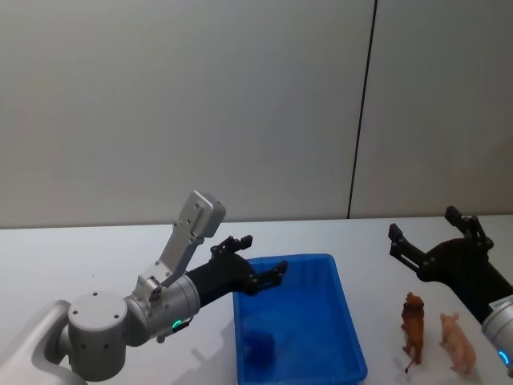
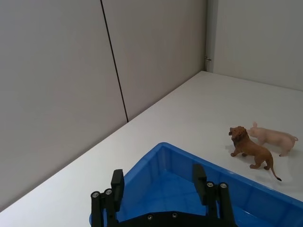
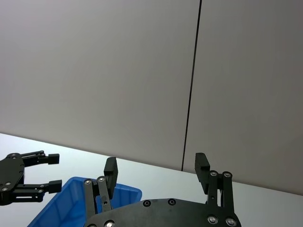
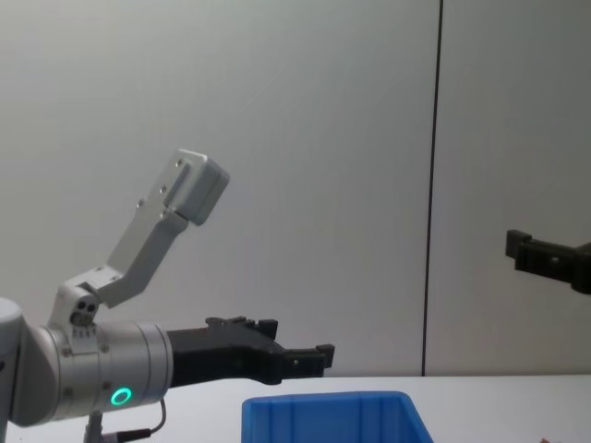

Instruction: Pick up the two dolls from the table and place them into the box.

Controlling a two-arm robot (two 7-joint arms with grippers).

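Nothing of the task is done yet, judging by how things lie. Both dolls stand on the worktop (image 1: 80,257) to the right of the box (image 1: 353,327): a brown lion (image 1: 413,325) nearer the box and a pink pig (image 1: 457,341) just beside it, farther right. Whether the two touch cannot be told. Each has yet to be picked up and dropped in.

The box sits near the middle of the worktop and holds no doll. A darker patch on its floor, near the front left, reads as shadow and not as an object. In the left wrist view the part of the floor that shows is bare.

The left hand (image 1: 263,255) hangs over the far left corner of the box, fingers spread, gripping nothing. The right hand (image 1: 422,222) is raised above the worktop, beyond the dolls on the far side, also released and empty. It is the closer one to both dolls, so it looks better placed for the first pick.
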